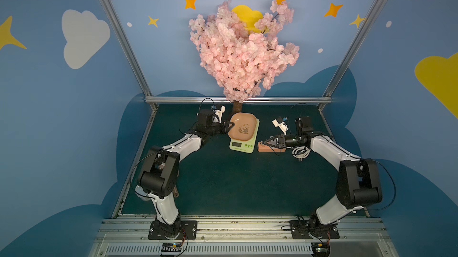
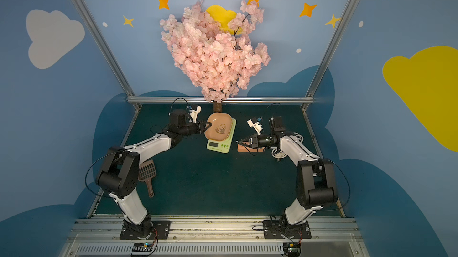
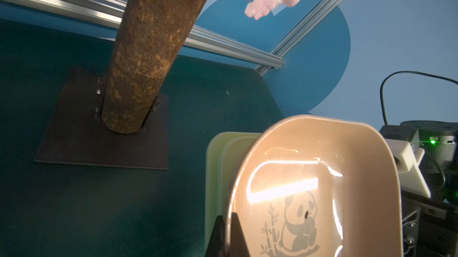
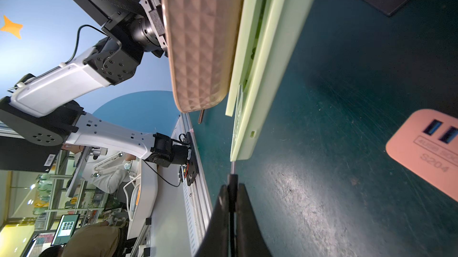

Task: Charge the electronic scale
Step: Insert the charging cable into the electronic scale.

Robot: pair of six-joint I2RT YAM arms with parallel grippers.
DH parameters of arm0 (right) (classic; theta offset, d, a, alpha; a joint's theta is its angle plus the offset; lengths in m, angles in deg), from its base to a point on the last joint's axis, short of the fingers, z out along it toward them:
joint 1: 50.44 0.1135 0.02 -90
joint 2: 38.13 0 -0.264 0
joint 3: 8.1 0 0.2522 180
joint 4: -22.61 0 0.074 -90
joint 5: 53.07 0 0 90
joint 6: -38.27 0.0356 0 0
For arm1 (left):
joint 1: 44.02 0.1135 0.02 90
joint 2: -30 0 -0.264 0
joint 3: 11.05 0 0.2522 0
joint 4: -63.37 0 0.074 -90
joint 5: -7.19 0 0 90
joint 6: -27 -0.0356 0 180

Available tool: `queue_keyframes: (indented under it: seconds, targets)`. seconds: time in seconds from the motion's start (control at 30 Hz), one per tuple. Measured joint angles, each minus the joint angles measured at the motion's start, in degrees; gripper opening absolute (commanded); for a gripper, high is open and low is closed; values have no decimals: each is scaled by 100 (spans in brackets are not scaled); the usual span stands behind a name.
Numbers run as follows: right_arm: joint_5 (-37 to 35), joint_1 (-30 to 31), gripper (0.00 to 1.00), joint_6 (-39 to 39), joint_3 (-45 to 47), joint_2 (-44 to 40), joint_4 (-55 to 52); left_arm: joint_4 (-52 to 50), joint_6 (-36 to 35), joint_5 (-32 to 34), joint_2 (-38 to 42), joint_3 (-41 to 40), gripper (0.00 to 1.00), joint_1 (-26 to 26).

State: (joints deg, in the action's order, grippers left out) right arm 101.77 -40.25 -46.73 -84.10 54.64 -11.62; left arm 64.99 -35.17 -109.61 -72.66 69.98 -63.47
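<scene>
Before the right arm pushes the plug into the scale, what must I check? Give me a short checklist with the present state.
1. Right gripper shut on the plug: ok.
2. Plug tip lined up with the small opening in the side of the scale: not ok, the tip sits off it.
3. Left gripper shut on the rim of the tray: ok.
4. Tray lying flat on the scale: ok.
5. Plug wired to the power strip: cannot tell.

My white plastic shells (image 1: 184,144) join black motor housings (image 1: 158,176); thin black cables (image 4: 76,40); screwed black baseplates (image 1: 187,231) at six o'clock.
</scene>
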Motion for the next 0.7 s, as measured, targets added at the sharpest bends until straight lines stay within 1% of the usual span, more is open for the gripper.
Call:
queue_keyframes:
  seconds: [0.33, 0.7]
  targets:
    - [181, 0, 0, 363, 0, 254, 142, -210, 4, 179, -55, 131, 3, -212]
    - [72, 2, 0, 354, 0, 374, -20, -205, 103, 245, -87, 131, 3, -260]
